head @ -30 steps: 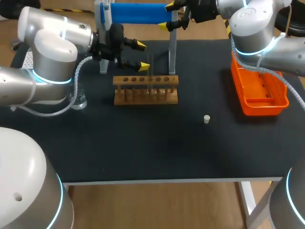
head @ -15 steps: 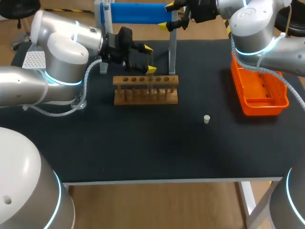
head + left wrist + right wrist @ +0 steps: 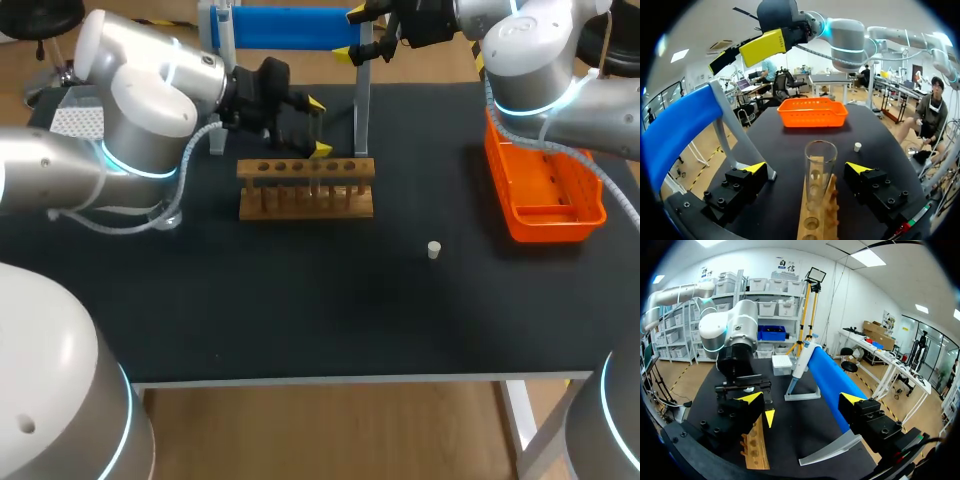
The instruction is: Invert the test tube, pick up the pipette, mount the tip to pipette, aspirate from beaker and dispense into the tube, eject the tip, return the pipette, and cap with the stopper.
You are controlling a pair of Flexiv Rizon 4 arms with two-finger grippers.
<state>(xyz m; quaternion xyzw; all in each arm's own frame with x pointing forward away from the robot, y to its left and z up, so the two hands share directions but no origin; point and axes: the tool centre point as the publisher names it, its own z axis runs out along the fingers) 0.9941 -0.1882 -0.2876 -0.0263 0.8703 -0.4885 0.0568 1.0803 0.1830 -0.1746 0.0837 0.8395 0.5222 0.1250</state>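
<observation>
A clear test tube (image 3: 819, 170) stands upright in the wooden rack (image 3: 306, 188), seen close in the left wrist view as the rack (image 3: 816, 222). My left gripper (image 3: 316, 127) is open, its yellow-tipped fingers either side of the tube without touching it; the same gripper (image 3: 806, 168) shows in its own view. My right gripper (image 3: 352, 32) hangs open at the back by the blue stand (image 3: 290, 28). In the right wrist view this gripper (image 3: 801, 398) faces the pipette (image 3: 799, 367) hanging on the stand (image 3: 832, 385). A small white stopper (image 3: 434, 250) lies on the mat.
An orange bin (image 3: 545, 185) sits at the right side of the table. A white tip box (image 3: 75, 121) lies at the far left behind my left arm. The stand's metal posts (image 3: 361, 110) rise just behind the rack.
My left arm has moved down a little, bringing its open gripper around the test tube. The right arm has kept still.
</observation>
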